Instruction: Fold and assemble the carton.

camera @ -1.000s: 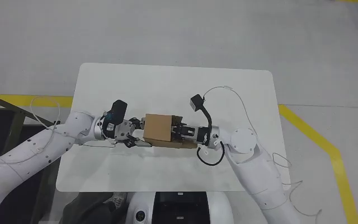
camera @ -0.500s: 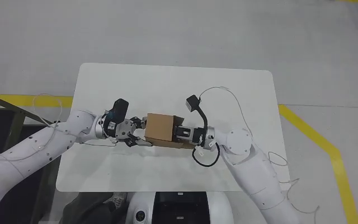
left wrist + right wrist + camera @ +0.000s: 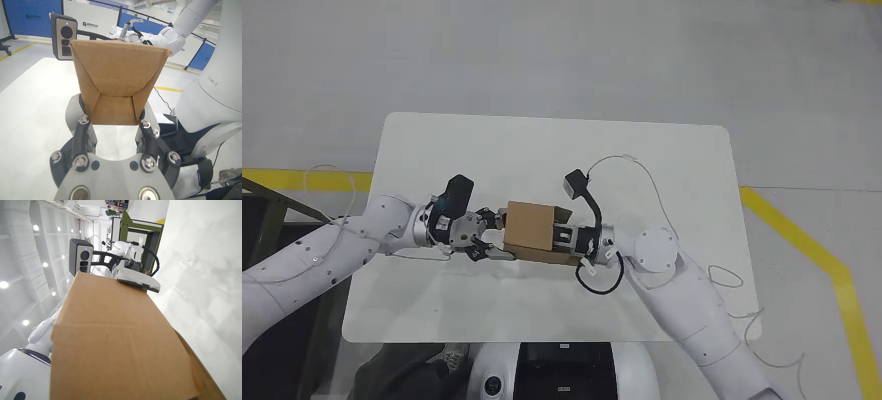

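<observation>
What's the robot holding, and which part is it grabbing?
The brown cardboard carton. The left gripper clamps the two sides of one end. The right gripper reaches into the opposite end; its hold cannot be told.

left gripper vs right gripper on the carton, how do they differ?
The left gripper straddles one end of the carton, fingers against its two sides; the right gripper reaches into the opposite end. The left gripper's wrist view faces a creased carton face; the right gripper's looks along a flat panel. Both meet the carton over the table.

Grey floor (image 3: 542,50), yellow line (image 3: 802,235), blue barriers (image 3: 28,24)
</observation>
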